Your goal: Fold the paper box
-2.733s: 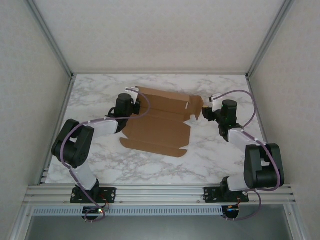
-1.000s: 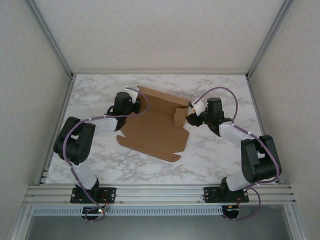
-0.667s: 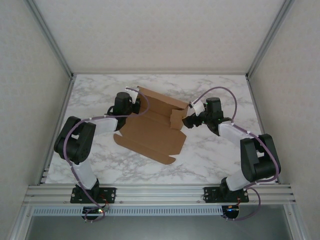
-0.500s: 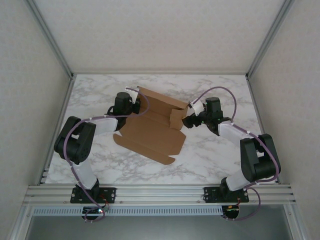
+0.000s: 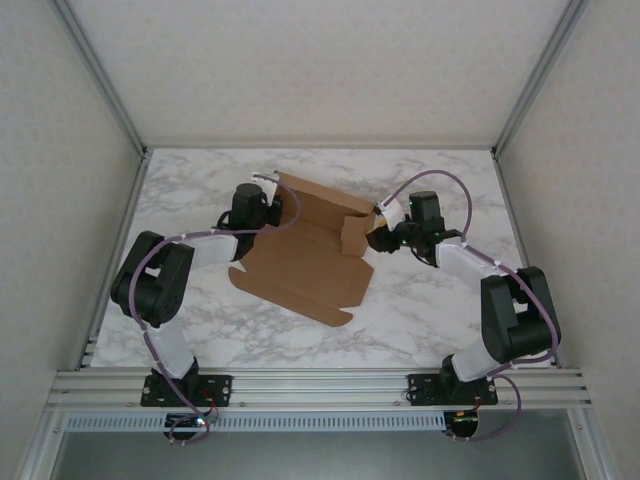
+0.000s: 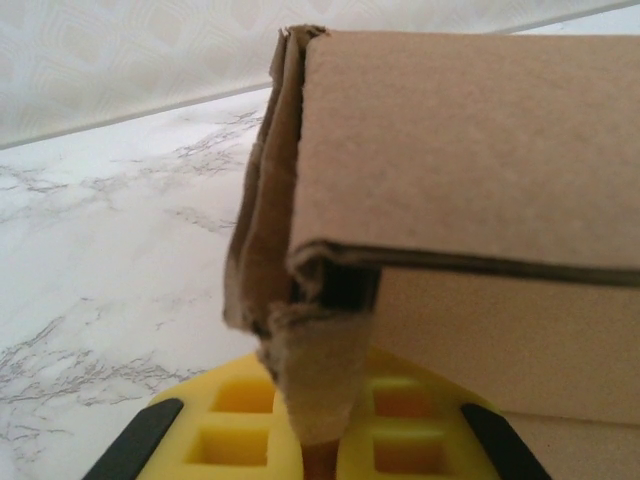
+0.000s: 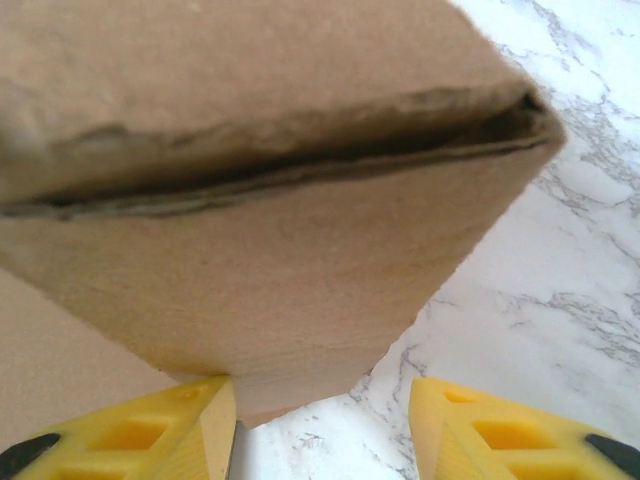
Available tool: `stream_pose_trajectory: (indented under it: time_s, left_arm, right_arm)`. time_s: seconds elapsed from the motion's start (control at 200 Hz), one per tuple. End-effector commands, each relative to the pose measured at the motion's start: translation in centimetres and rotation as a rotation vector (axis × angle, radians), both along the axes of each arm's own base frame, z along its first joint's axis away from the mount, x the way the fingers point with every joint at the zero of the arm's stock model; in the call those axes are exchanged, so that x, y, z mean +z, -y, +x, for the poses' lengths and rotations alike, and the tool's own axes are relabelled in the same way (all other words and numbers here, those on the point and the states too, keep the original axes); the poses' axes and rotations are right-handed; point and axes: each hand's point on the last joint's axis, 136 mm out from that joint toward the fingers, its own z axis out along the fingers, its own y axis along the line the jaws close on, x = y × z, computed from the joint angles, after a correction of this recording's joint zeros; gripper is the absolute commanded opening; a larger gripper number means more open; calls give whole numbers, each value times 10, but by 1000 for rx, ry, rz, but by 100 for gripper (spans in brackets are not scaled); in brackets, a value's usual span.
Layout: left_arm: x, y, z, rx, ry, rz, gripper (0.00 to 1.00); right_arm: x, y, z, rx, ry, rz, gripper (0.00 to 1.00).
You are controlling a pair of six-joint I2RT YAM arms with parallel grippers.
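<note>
From above, the fingertips of both grippers are too small and too close against the cardboard to read. The paper box [image 5: 305,262] lies part-folded at the middle of the marble table [image 5: 430,312]; its far wall is raised, and its near panel lies flat, reaching toward the lower centre of the frame. The left gripper [image 5: 270,208] sits at the box's upper-left corner; the right gripper [image 5: 372,238] sits at its right end, against an upright flap.

In the left wrist view the box [image 6: 470,130] runs off the right edge, and the yellow fingers [image 6: 225,425] are cut by the bottom edge; the left gripper [image 6: 318,440] is pressed together on a crumpled cardboard tab at lower centre, pinching it.

In the right wrist view the cardboard [image 7: 250,270] is close and blurred, spilling off the top and left. The right gripper [image 7: 325,425] stands spread; the flap touches the finger [image 7: 150,435] at lower left, and bare marble [image 7: 560,260] shows between the flap and the finger at lower right.
</note>
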Motion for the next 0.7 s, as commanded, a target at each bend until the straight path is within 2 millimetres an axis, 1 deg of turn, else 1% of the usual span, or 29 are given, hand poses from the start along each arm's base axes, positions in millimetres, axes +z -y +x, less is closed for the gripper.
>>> stream_pose_trajectory:
  time_s: [0.0, 0.2, 0.255, 0.33, 0.406, 0.496, 0.561, 0.696]
  left_arm:
    - [7, 5, 5, 10, 15, -13, 0]
    - [6, 2, 6, 20, 14, -14, 0]
    - [6, 2, 6, 18, 13, -16, 0]
    - [6, 2, 6, 15, 13, -17, 0]
    - [7, 4, 6, 8, 13, -24, 0]
    - [7, 6, 5, -3, 14, -31, 0]
    - [7, 9, 4, -12, 12, -36, 0]
    - [6, 17, 0, -34, 10, -37, 0]
  right_arm:
    - [13, -18, -3, 83, 1, 39, 49]
    - [19, -24, -15, 170, -24, 39, 46]
    - [19, -24, -16, 178, -26, 36, 48]
    - [17, -21, -11, 160, -19, 11, 54]
    - [12, -13, 1, 108, -2, -40, 61]
    - [5, -6, 14, 50, 14, -91, 65]
    - [1, 4, 27, -25, 41, -150, 65]
    - [-4, 21, 46, -165, 73, -185, 66]
